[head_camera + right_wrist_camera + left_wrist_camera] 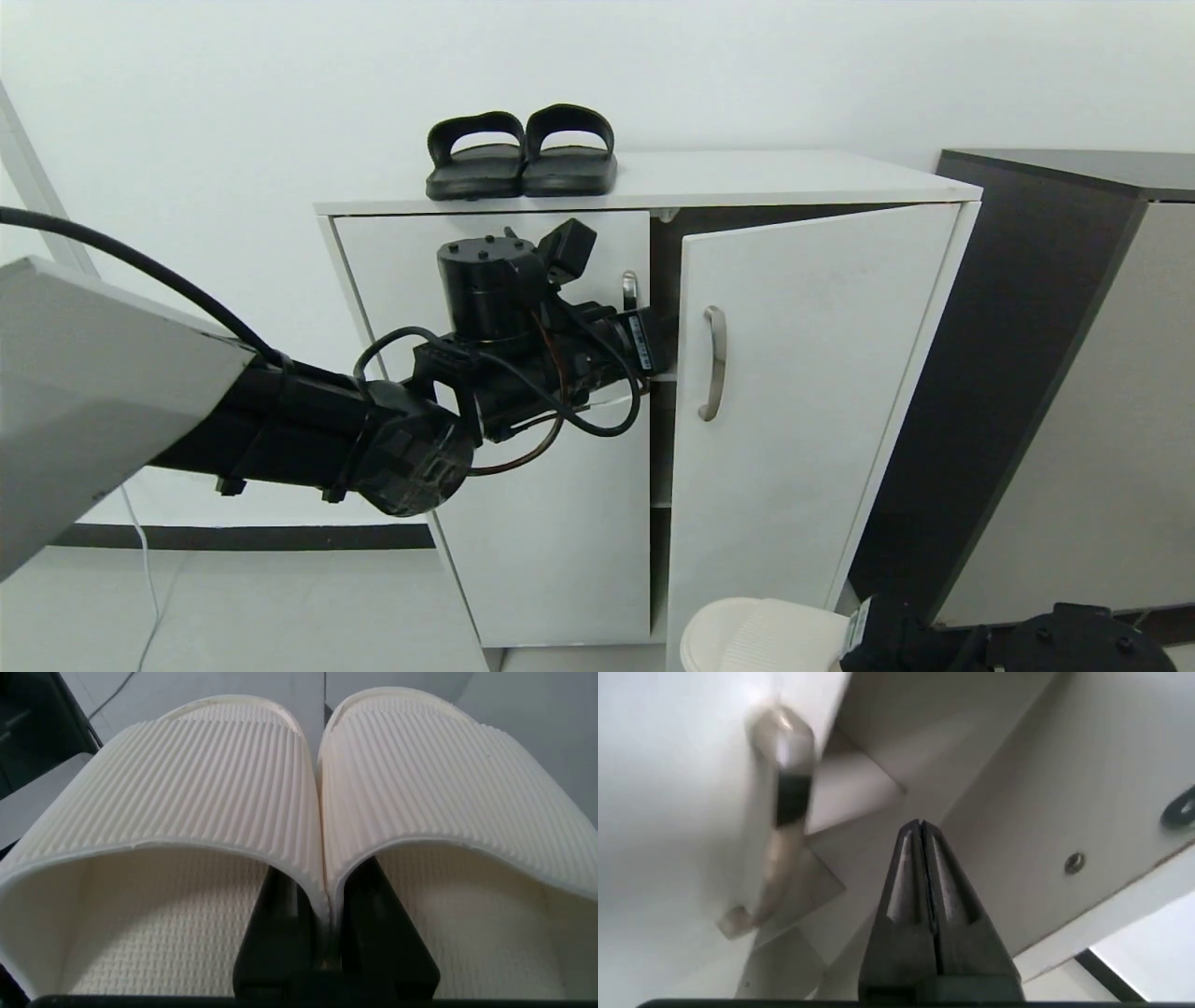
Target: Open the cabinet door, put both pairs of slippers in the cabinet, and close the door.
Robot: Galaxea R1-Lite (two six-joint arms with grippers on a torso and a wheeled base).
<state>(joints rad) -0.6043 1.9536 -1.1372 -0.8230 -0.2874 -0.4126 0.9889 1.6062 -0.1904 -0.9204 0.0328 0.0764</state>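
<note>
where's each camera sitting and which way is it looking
Head view: on the head, facing forward and down at the cabinet; left arm crosses.
Left wrist view: on that wrist, looking along the shut left tool past a door handle.
Right wrist view: on that wrist, looking over the right tool at the cream slippers.
Shared: head and right wrist both show those slippers.

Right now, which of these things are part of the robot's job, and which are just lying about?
Part of the job:
white cabinet, right door ajar
black slippers on top of it
cream slippers pinched in the right gripper
left gripper, shut, by the door gap

Just lying about:
dark cabinet alongside
white cable
</note>
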